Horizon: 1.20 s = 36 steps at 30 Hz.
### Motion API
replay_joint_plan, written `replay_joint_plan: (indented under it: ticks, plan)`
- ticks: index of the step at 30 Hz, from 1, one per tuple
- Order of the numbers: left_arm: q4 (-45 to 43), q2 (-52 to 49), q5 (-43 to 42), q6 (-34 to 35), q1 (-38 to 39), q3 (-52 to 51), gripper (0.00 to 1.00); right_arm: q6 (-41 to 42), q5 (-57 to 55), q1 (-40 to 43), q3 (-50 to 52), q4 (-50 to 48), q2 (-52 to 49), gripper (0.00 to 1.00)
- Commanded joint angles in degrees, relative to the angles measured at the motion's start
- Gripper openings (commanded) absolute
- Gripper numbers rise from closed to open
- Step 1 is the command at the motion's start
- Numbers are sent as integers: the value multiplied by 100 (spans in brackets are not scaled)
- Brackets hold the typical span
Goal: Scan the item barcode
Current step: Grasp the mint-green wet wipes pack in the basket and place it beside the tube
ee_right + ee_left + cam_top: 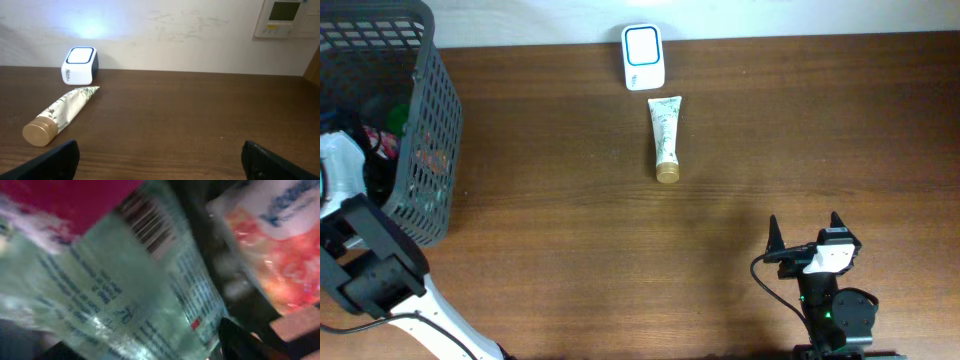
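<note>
L pincer [140, 347] is sunk in basket [430, 130], close over barcoded packet [125, 280]; it's open; whether it's closing can't be told. R pincer [805, 232] is held apart, tube [666, 135] well ahead, lengthwise twd scanner [643, 57].

Lower right, the right pincer [803, 230] has its fingers spread wide (tips pointing up-frame); the left arm [365, 265] angles up from lower left.

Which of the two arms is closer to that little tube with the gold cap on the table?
The right arm. Its open fingers are in front of the tube and to its right; the left arm is far off to the left, reaching into the basket.
</note>
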<state>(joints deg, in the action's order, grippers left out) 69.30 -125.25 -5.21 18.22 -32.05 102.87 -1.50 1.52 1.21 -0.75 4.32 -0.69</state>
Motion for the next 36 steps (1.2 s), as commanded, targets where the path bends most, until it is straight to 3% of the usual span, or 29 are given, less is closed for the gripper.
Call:
replay_joint_plan:
  ticks: [1, 2, 4, 7, 11, 16, 18, 20, 21, 22, 25, 26, 29, 31, 36]
  plan:
    - [-61, 44, 31, 79, -4, -304, 23, 66, -9, -50, 44, 17, 33, 98]
    - [13, 46, 26, 81, -7, -302, 11, 66, -9, -50, 44, 17, 33, 98]
    - [173, 57, 26, 81, -146, -245, 0, 66, -9, -50, 44, 17, 33, 99]
    - [933, 271, -2, 83, -275, 684, 0, 66, -9, -50, 44, 17, 33, 98]
    - [2175, 619, 4, 83, -323, 3327, 0, 66, -9, -50, 44, 17, 33, 98]
    - [2297, 835, -50, 83, -321, 4645, 0, 66, -9, -50, 44, 17, 33, 99]
    - [1985, 981, -1180, 85, -321, 5158, 0, 66, -9, -50, 44, 17, 33, 98]
    - [1397, 1213, -3178, 85, -225, 5368, 0, 66, -9, -50, 44, 17, 33, 99]
    - [1123, 1340, -3757, 83, 52, 5368, 0, 66, -9, -50, 44, 17, 33, 98]
    - [1095, 1386, -3764, 83, 323, 5368, 0, 66, -9, -50, 44, 17, 33, 98]
    - [1222, 1298, -3519, -247, 1928, 5362, 0, 66, -9, -50, 44, 17, 33, 98]
    - [1290, 1172, -2695, -247, 2839, 5362, 0, 66, -9, -50, 44, 17, 33, 99]
    - [1794, 704, -804, -247, 4269, 5359, 0, 66, -9, -50, 44, 17, 33, 99]
    - [2229, 118, -205, -247, 4868, 5359, 0, 66, -9, -50, 44, 17, 33, 98]
    - [2516, -1674, -179, -330, 5737, 5355, 0, 66, -9, -50, 44, 17, 33, 99]
